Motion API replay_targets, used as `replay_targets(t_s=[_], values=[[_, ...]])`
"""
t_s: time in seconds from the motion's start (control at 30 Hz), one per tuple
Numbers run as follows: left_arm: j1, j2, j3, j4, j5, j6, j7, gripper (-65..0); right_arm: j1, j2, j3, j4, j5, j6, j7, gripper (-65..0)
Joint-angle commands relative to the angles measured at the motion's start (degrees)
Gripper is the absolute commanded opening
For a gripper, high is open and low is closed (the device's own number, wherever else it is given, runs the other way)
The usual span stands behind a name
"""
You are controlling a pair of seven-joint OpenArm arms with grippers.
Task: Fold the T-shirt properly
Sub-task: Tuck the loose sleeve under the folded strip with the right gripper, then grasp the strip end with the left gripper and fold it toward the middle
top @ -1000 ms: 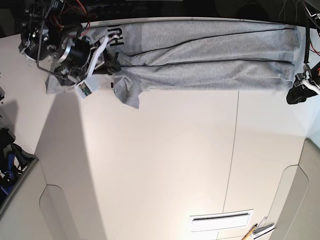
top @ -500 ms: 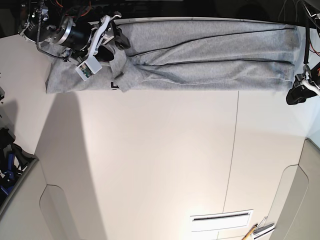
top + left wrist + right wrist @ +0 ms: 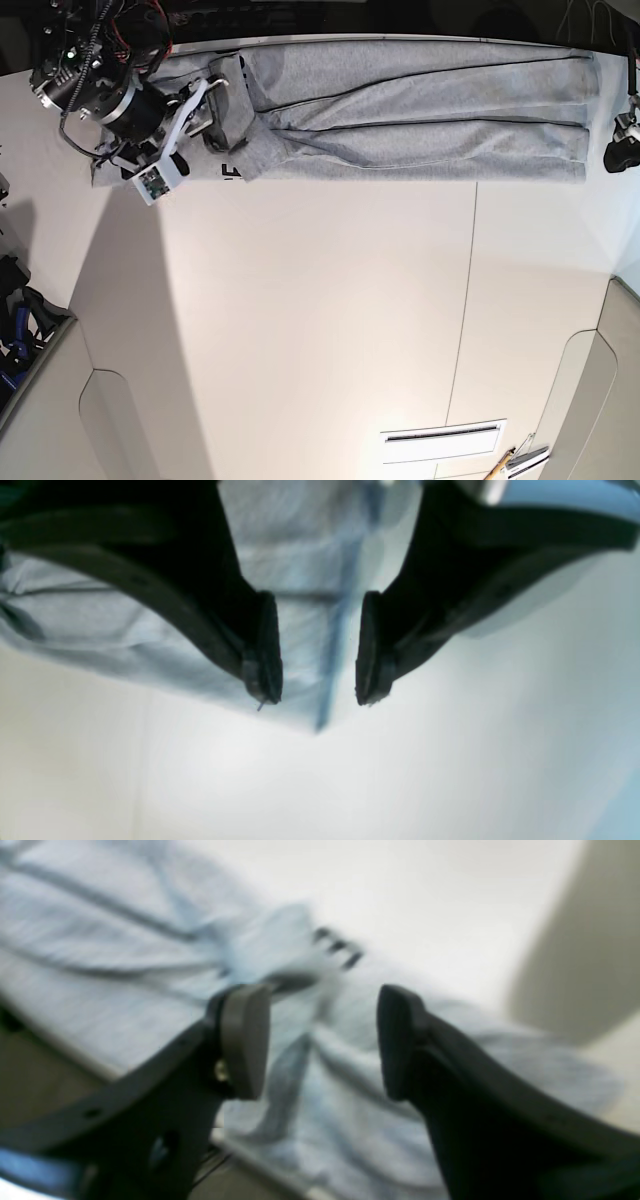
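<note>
Lying along the far edge of the white table (image 3: 330, 330), the T-shirt (image 3: 420, 110) is folded into a long grey band that runs from the left side of the base view nearly to the right edge, with several lengthwise creases showing as dark lines. Only this overhead view shows the whole band and both arms at once: the right gripper (image 3: 205, 100) hangs over the bunched left end of the shirt, and the left gripper (image 3: 620, 150) sits at the far right, just off the shirt's right end. A scrap of black lettering (image 3: 230, 172) peeks out at the near edge of the bunched part. The right wrist camera adds what the overhead view hides: the right gripper (image 3: 320, 1040) has its jaws spread wide, nothing between them, above rumpled folds of cloth (image 3: 350, 1120), and the black lettering (image 3: 337, 946) lies just beyond the fingertips (image 3: 245, 1040). The left wrist camera shows the left gripper (image 3: 317, 650) likewise spread and empty, its dark pads (image 3: 265, 650) hanging above a corner of the shirt (image 3: 300, 580) where the hem meets bare table (image 3: 320, 790). Both wrist views are blurred.
</note>
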Motion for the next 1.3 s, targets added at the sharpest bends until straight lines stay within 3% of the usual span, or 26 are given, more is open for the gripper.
replay_targets(t_s=[0.0,0.1,0.43,0.8,1.07,1.27], values=[[0.92,-1.38,-1.53,0.81,-1.4,-0.93,-0.9,-36.1,0.83,0.31,0.17,1.16,-0.63,-0.52,1.44,-30.9],[3.91,-1.38,-2.58,0.24,-1.33,-0.93,-0.92,-30.4,1.7,0.28,0.17,1.05,-2.12,-1.53,1.79,-30.9],[4.11,0.17,0.07,-9.86,3.8,-0.93,-10.58,-30.1,1.68,0.31,0.17,0.81,-5.22,-2.8,3.5,-30.9],[3.21,0.22,9.07,-12.68,-2.23,-0.93,-8.13,-30.1,1.68,0.28,0.17,0.81,-5.22,-2.99,4.33,-30.9],[3.23,0.2,9.46,-12.63,-3.5,-0.93,-1.95,-30.1,1.7,0.28,0.17,0.81,-5.22,-3.02,4.35,-31.0],[3.23,0.22,9.49,-12.63,-5.7,-0.93,-1.18,-30.1,1.68,0.28,0.17,0.81,-5.2,-3.02,4.35,-31.0]])
